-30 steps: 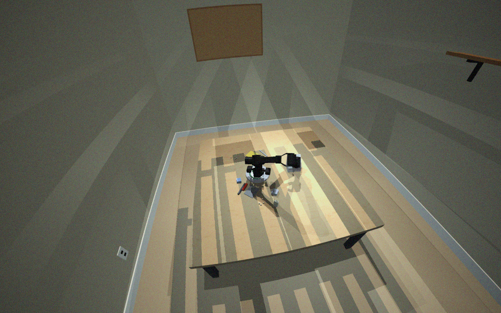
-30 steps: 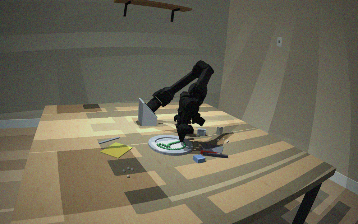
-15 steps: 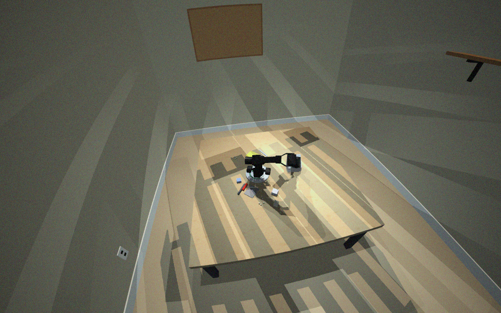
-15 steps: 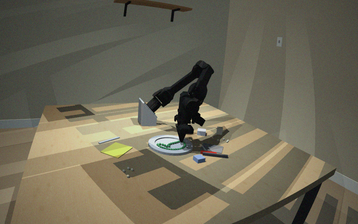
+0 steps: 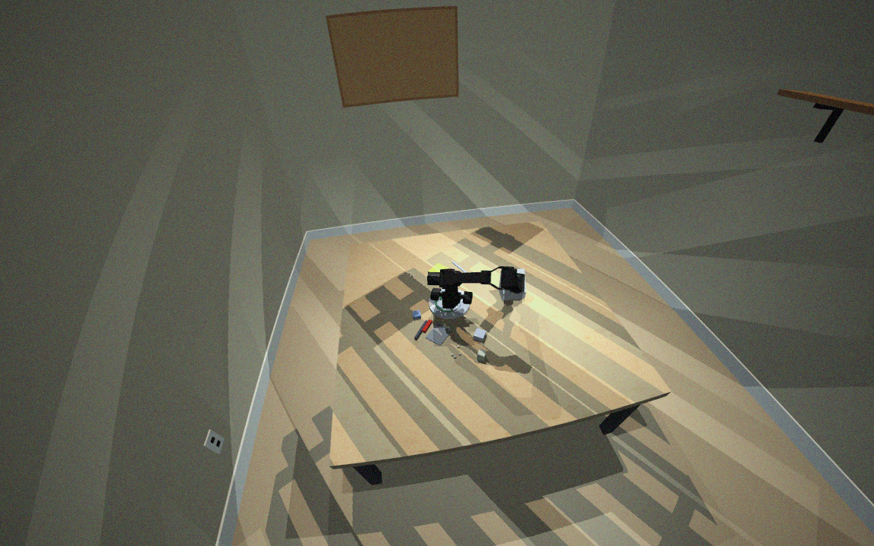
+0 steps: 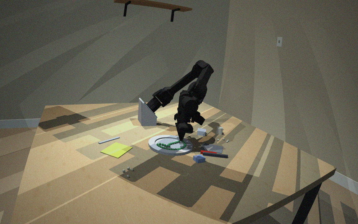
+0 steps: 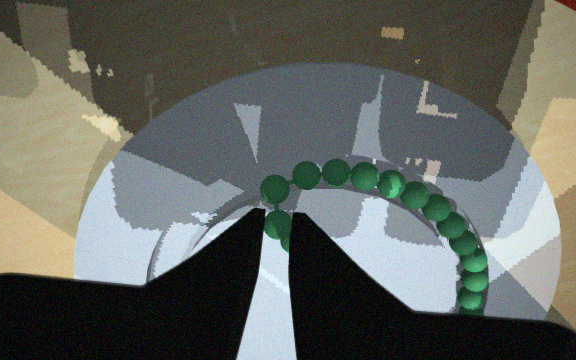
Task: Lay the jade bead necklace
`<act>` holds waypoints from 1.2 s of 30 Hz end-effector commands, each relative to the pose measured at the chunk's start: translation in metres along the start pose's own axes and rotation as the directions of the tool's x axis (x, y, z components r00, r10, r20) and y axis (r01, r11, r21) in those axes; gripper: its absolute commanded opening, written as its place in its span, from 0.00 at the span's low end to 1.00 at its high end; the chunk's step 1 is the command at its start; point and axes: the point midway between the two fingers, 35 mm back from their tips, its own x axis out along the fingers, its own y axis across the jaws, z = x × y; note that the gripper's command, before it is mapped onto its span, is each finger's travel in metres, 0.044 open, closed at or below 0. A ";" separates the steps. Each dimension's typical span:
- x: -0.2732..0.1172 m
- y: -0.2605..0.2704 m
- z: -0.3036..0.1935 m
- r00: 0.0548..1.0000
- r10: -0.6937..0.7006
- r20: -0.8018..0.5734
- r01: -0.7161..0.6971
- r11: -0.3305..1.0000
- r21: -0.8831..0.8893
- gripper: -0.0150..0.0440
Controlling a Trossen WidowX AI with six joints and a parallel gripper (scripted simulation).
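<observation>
The round grey-white bead board (image 5: 450, 309) (image 6: 153, 148) (image 7: 298, 95) lies on the table under the arm. The jade bead necklace (image 6: 172, 148) (image 7: 437, 207) is on it. In the wrist view, its beads follow the groove along the top and right. At upper left the strand bends sharply inward at a corner bead and runs between the fingers, across the inside of the groove. My gripper (image 6: 181, 140) (image 7: 278, 222) is low over the board, shut on a necklace bead just below that corner. The fingers hide the lower part of the necklace and board in the wrist view.
A blue block (image 5: 416, 315) (image 6: 199, 159), a red and black stick (image 5: 423, 330) (image 6: 216, 155) and a grey sheet (image 6: 216, 148) lie beside the board. Two pale blocks stand behind. A yellow sheet (image 6: 116, 150), a thin rod (image 6: 108, 140) and several small balls (image 6: 128, 168) lie on the other side.
</observation>
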 end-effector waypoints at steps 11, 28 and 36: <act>0.000 0.014 0.007 1.000 0.000 0.003 0.000 1.000 -0.004 0.25; 0.005 0.012 0.007 1.000 -0.008 0.003 0.008 1.000 -0.008 0.48; 0.004 0.012 0.007 1.000 -0.008 0.003 0.008 1.000 -0.007 0.83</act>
